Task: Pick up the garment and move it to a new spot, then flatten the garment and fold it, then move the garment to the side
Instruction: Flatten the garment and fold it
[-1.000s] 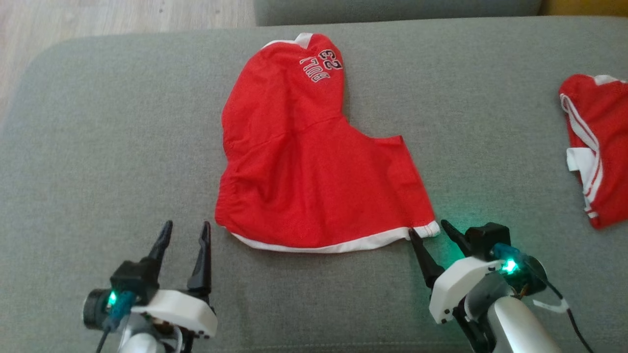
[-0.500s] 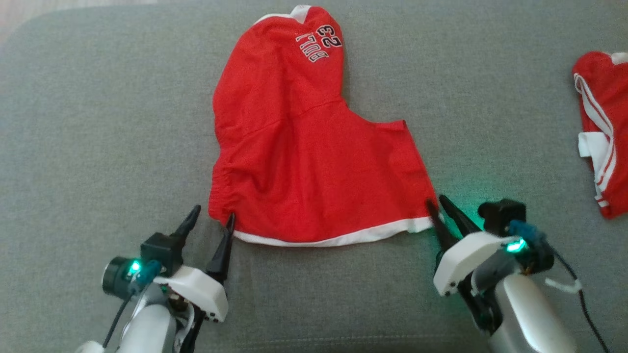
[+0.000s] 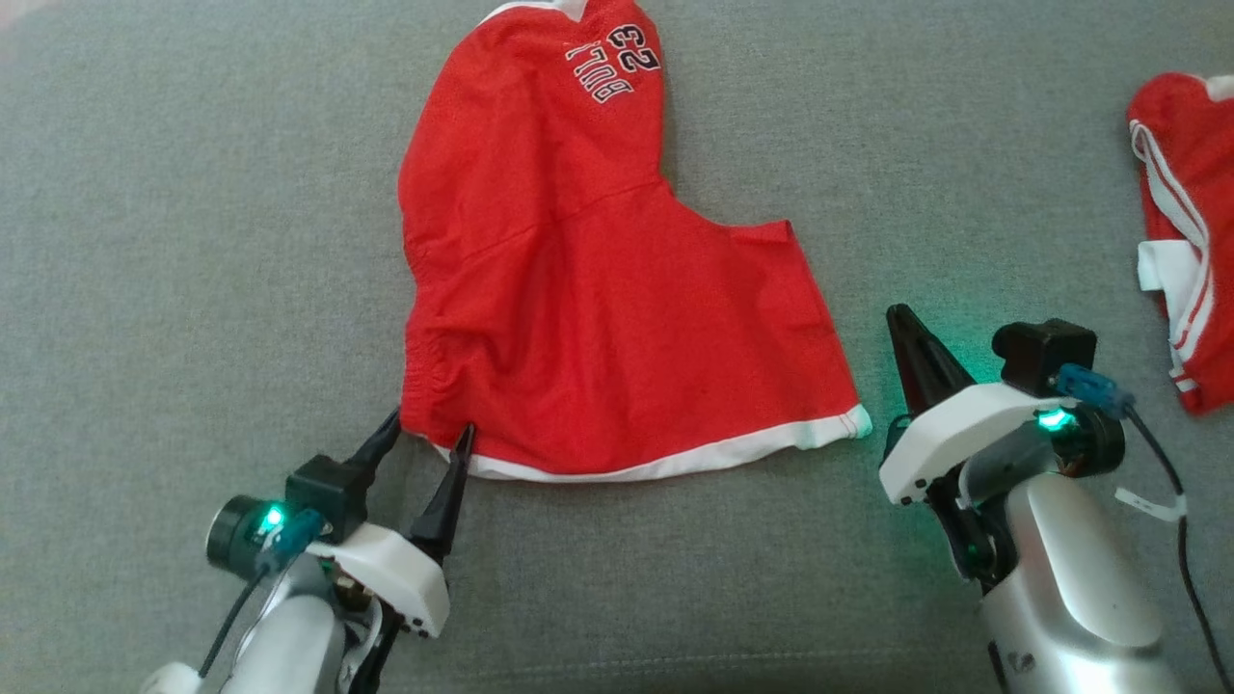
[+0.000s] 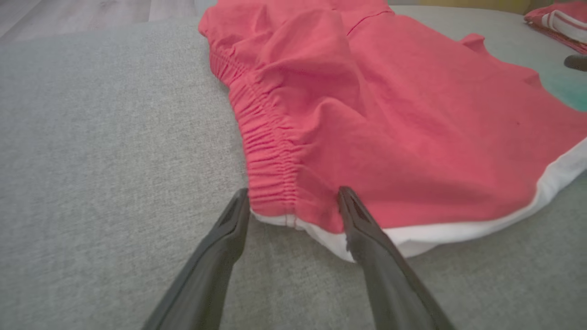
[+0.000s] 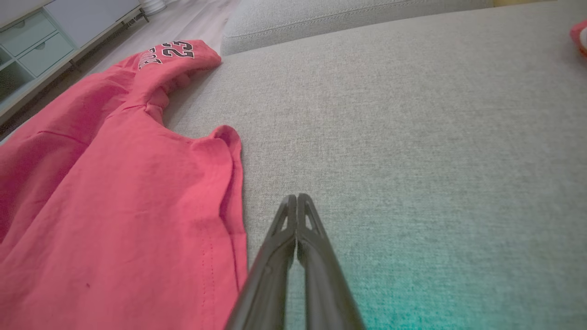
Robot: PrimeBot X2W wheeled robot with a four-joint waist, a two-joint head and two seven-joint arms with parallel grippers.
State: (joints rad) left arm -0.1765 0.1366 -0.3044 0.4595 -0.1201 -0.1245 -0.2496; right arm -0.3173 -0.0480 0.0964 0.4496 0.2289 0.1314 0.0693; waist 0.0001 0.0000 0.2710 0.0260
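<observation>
Red shorts (image 3: 598, 289) lie flat mid-cushion on the grey sofa seat (image 3: 193, 241). The left gripper (image 3: 428, 427), spread wide, straddles the waistband corner: slide deeper before pinching. The right gripper (image 3: 898, 318), clenched on nothing beside the hem, needs opening first.

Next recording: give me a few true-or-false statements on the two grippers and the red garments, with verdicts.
1. The left gripper stands open astride the corner of the shorts at the elastic waistband. True.
2. The right gripper grips the white hem. False: it is shut on nothing, beside the shorts.
3. A second red garment lies on the cushion, far to the robot's right. True.
4. The printed number sits at the end nearest the grippers. False: it is at the far end.
</observation>
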